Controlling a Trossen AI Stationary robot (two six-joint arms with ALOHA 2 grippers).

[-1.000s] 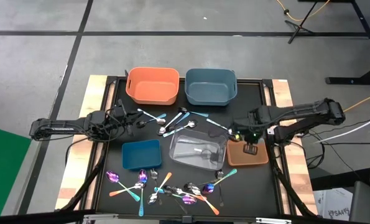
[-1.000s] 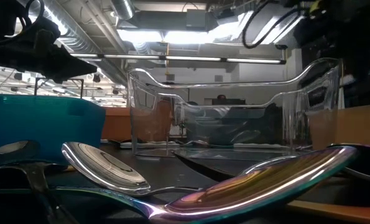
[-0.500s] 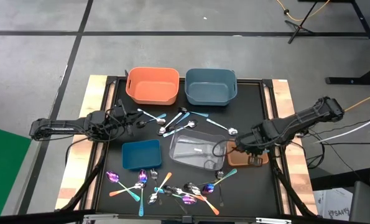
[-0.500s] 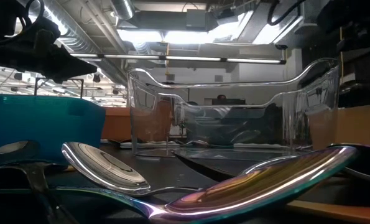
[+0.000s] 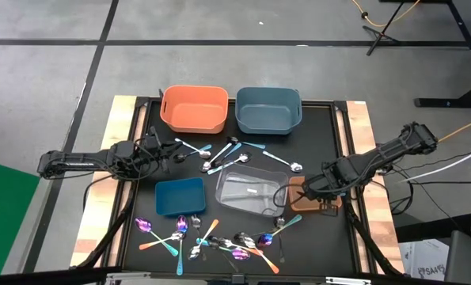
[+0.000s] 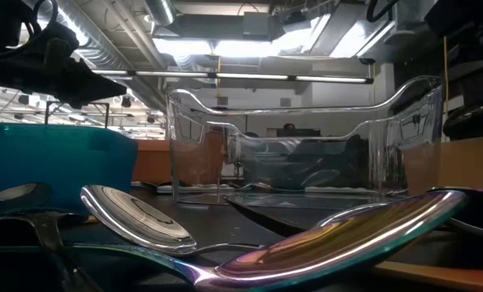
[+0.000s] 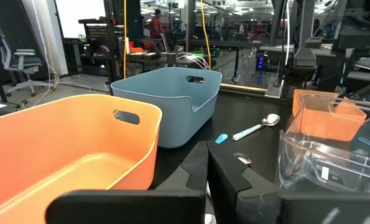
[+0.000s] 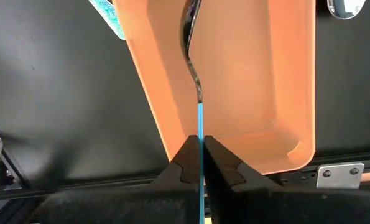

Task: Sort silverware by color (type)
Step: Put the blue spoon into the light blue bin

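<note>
- Right wrist view: right gripper (image 8: 199,167) is pinched tight on the teal handle of a silver utensil (image 8: 192,68), whose metal end hangs inside the small brown bin (image 8: 247,74).
- High view, compared with a second ago: the right gripper (image 5: 310,190) has stayed over the small brown bin (image 5: 330,206) and come slightly lower. Judgement: a pick-up out of that bin is in hand.
- Left gripper (image 5: 174,153) sits unmoved, fingers closed on nothing visible, near the scattered utensils between the orange bin (image 5: 193,108) and the clear bin (image 5: 251,192).
- Remaining silverware: a cluster (image 5: 211,237) of iridescent, orange- and teal-handled pieces at the near edge; a smaller group (image 5: 227,154) by the grey-blue bin (image 5: 268,109). Most sorting is still ahead.
- Obstacles: the clear bin stands just beside the brown one; a silver spoon (image 5: 286,165) lies near the right arm's path. The small teal bin (image 5: 180,195) is well apart.
</note>
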